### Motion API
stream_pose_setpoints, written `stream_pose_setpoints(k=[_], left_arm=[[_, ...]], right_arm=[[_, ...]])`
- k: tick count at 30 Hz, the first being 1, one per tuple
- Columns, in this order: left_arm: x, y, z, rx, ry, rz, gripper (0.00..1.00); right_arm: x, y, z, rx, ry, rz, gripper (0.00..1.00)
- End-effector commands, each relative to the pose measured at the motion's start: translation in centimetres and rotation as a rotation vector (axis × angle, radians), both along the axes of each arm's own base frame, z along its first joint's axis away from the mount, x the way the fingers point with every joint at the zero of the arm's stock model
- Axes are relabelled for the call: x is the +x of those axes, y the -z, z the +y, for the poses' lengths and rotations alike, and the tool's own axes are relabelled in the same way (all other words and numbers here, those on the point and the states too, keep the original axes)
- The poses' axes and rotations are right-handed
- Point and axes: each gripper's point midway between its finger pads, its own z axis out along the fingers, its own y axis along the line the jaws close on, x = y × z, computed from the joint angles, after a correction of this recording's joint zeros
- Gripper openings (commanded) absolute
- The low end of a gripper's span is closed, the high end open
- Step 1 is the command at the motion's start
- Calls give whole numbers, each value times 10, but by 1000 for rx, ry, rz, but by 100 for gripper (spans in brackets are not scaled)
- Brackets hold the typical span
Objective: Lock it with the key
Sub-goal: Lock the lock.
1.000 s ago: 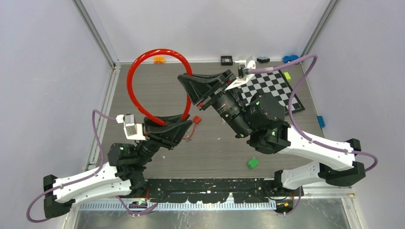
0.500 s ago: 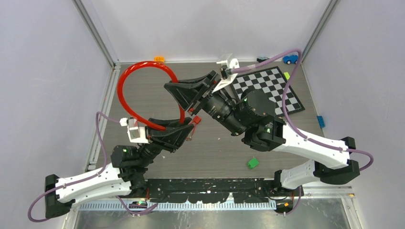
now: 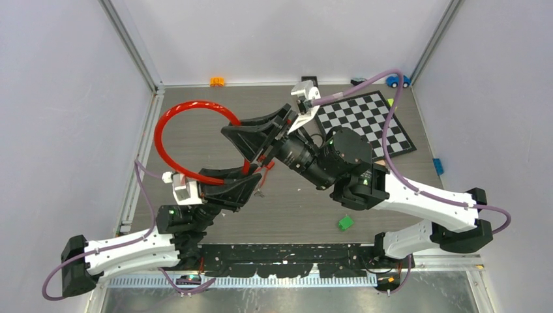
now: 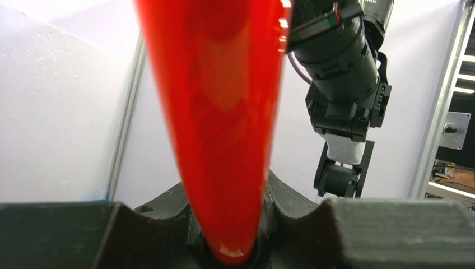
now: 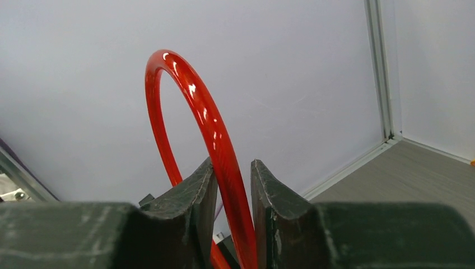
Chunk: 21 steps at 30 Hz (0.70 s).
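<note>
A red cable lock [image 3: 160, 134] forms a big loop held off the table between both grippers. My left gripper [image 3: 251, 179] is shut on one end of the cable, which fills the left wrist view [image 4: 224, 112] between its jaws [image 4: 229, 246]. My right gripper [image 3: 244, 140] is opening around the cable near its other end. In the right wrist view the cable [image 5: 215, 140] runs up between the fingertips [image 5: 232, 185]. A small red tag [image 3: 267, 164], with something thin hanging below it, sits between the two grippers. I cannot make out a key blade or a keyhole.
A black-and-white checkerboard mat [image 3: 368, 117] lies at the back right. A green block [image 3: 345, 223] lies near the front edge. An orange block [image 3: 217, 81], a blue toy car [image 3: 398, 81] and a blue block [image 3: 437, 165] lie along the walls.
My right gripper has moved left and toward the near edge, carrying the red loop with it. The loop now sits lower and further left.
</note>
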Motion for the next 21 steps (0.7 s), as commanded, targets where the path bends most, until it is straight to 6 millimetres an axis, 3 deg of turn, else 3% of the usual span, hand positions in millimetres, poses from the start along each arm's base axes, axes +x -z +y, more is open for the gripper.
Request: stream_pose_setpoints(k=[1, 6, 13, 21], left_arm=[[-11, -50, 48, -242, -65, -102, 0], [-12, -54, 56, -269, -80, -109, 0], [-12, -57, 61, -284, -90, -109, 0], [-14, -61, 74, -318, -105, -111, 0]], right_arm=[[-21, 40, 15, -99, -101, 60, 34], [-19, 43, 10, -93, -88, 77, 35], [-20, 47, 3, -84, -86, 76, 56], [-31, 26, -20, -16, -111, -21, 69]])
